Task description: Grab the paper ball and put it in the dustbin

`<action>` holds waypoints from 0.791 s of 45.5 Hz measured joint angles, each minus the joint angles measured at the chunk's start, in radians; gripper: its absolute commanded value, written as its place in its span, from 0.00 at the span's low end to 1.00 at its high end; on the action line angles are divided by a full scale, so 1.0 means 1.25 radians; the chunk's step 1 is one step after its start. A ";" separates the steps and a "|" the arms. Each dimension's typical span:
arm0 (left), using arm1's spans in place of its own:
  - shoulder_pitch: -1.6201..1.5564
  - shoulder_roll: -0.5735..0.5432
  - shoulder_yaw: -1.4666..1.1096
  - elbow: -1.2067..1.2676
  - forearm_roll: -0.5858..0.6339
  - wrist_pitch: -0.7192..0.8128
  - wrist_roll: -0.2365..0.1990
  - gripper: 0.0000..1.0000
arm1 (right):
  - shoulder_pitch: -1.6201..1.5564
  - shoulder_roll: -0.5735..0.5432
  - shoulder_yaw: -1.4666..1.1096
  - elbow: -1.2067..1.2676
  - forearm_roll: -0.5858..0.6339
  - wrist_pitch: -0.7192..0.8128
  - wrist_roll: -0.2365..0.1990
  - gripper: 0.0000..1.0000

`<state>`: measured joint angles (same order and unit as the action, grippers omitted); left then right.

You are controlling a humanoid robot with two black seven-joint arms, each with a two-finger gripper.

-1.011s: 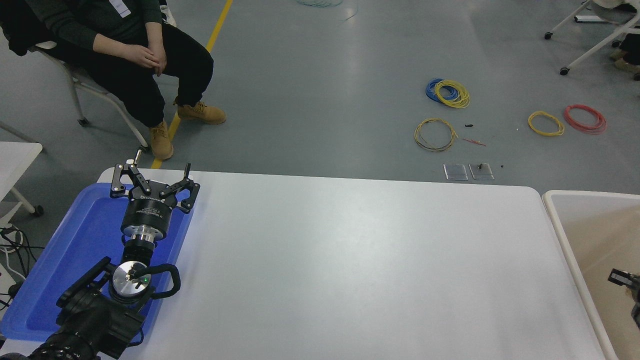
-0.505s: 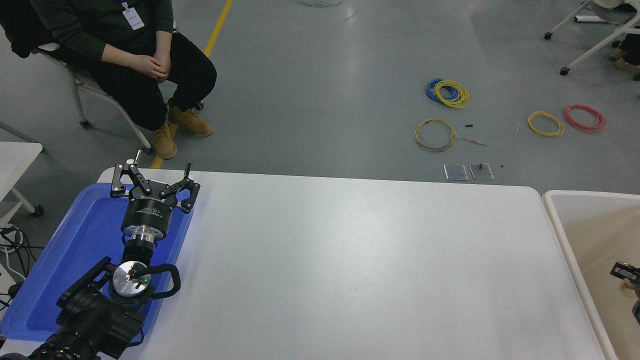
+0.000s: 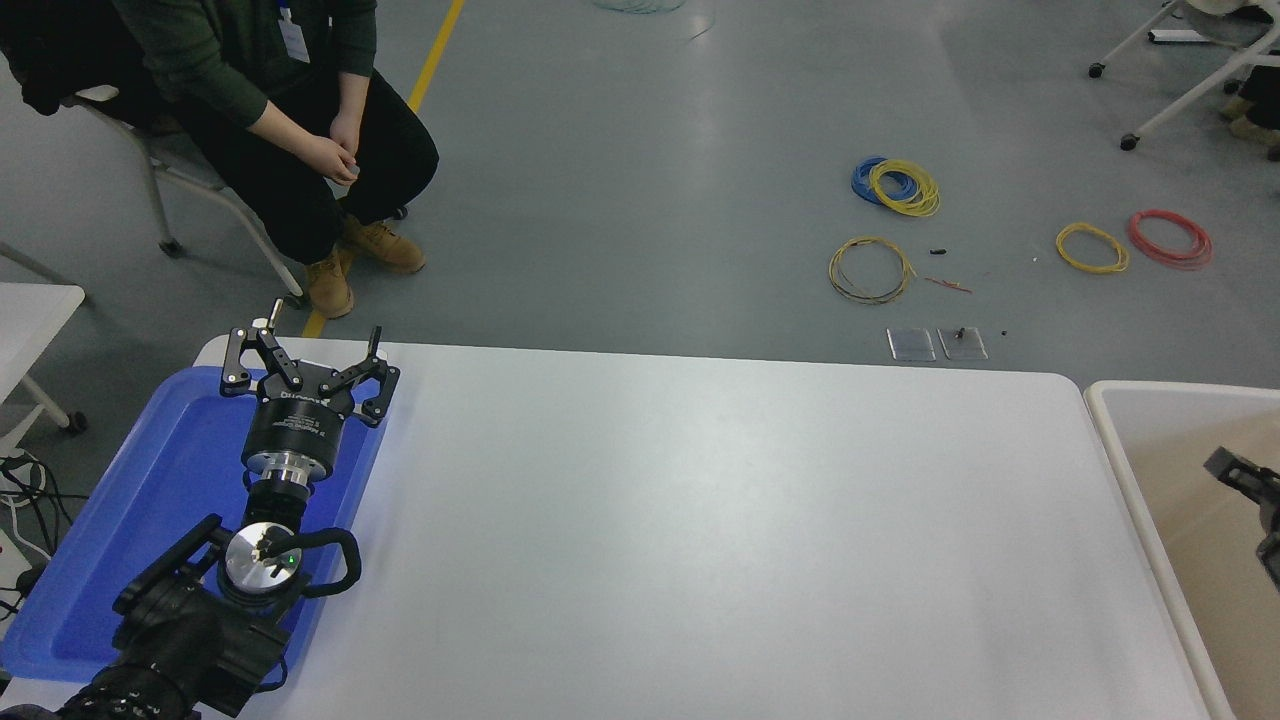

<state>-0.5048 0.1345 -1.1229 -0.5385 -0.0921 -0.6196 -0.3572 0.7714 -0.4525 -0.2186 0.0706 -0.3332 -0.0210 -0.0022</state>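
Dustbin (image 3: 1105, 440) beside white table (image 3: 700, 520), grey floor (image 3: 650, 180)

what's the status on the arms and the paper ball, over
Left gripper open, parked over shallow blue plastic tray. Right gripper over white-rimmed rectangular dustbin, state unclear. Paper ball not visible. No obstruction seen.

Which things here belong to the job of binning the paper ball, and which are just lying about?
Part of the job:
dustbin
right gripper, over the dustbin
The paper ball cannot be seen.

Just lying about:
blue tray
left gripper, parked over the tray
wire coils on the floor
seated person
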 measured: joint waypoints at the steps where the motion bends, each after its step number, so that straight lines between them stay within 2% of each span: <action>1: 0.000 0.000 0.000 0.000 0.000 0.000 0.000 1.00 | 0.010 0.000 0.034 0.006 0.000 0.000 0.000 1.00; 16: 0.000 0.000 0.000 0.000 0.000 0.000 0.000 1.00 | 0.097 0.004 0.325 0.090 0.000 -0.004 0.008 1.00; 21: 0.000 0.000 0.000 0.000 0.000 0.000 0.000 1.00 | 0.109 0.001 0.418 0.132 0.000 -0.004 0.031 1.00; 26: 0.000 0.000 0.000 0.000 0.000 0.000 0.000 1.00 | 0.113 0.001 0.524 0.174 0.000 -0.005 0.090 1.00; 34: 0.000 0.000 0.000 0.000 0.000 0.001 0.000 1.00 | 0.090 0.001 0.682 0.262 -0.001 -0.004 0.233 1.00; 36: 0.000 0.000 0.000 0.000 0.000 0.001 0.000 1.00 | 0.082 0.002 0.708 0.281 -0.001 -0.003 0.258 1.00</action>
<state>-0.5043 0.1348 -1.1229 -0.5384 -0.0921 -0.6185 -0.3576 0.8741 -0.4505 0.6668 0.4218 -0.3341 -0.0252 0.3201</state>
